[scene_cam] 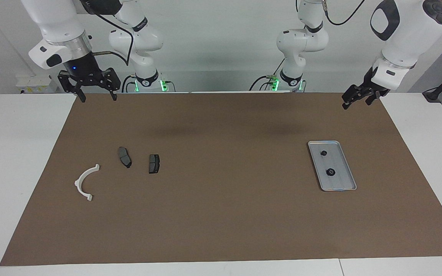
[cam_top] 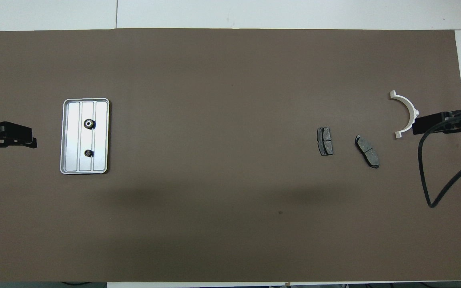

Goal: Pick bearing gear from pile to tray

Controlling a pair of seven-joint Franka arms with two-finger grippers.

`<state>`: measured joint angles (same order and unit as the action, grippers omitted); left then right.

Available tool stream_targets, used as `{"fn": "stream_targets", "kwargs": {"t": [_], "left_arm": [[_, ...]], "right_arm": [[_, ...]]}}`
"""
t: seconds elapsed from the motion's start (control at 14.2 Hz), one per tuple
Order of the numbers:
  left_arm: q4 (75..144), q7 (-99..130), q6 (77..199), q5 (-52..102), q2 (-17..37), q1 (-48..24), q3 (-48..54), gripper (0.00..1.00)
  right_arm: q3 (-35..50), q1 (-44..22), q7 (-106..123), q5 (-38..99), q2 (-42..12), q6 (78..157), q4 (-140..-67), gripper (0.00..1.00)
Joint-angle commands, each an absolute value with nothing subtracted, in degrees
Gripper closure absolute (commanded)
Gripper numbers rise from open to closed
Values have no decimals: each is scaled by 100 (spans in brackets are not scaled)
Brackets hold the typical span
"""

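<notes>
The silver tray (scene_cam: 343,186) lies toward the left arm's end of the table and holds two small black bearing gears (scene_cam: 323,153) (scene_cam: 330,172). In the overhead view the tray (cam_top: 67,160) shows both gears (cam_top: 89,124) (cam_top: 89,153). The pile lies toward the right arm's end: a white curved bracket (scene_cam: 84,182) and two dark grey brake pads (scene_cam: 125,157) (scene_cam: 154,163). No black round piece shows there. My right gripper (scene_cam: 97,97) hangs open and empty above the mat's right end. My left gripper (scene_cam: 356,103) is raised, open and empty, over the mat's left end.
A brown mat (scene_cam: 221,214) covers most of the white table. In the overhead view the bracket (cam_top: 407,109) lies beside the right gripper (cam_top: 416,127), whose black cable (cam_top: 428,176) loops over the mat's end. The left gripper (cam_top: 32,142) is beside the tray.
</notes>
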<state>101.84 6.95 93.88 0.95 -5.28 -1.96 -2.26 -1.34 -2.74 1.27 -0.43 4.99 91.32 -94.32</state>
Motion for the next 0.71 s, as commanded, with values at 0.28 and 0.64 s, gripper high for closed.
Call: {"fn": "stream_targets", "kwargs": {"t": [0.28, 0.64], "left_arm": [[9809, 624, 9510, 141, -185, -105, -149, 0], [9616, 624, 9265, 79, -193, -105, -149, 0]], "right_arm": [[-123, -229, 62, 79, 624, 9228, -9589, 0], [-123, -229, 62, 79, 598, 9272, -9580, 0]]}}
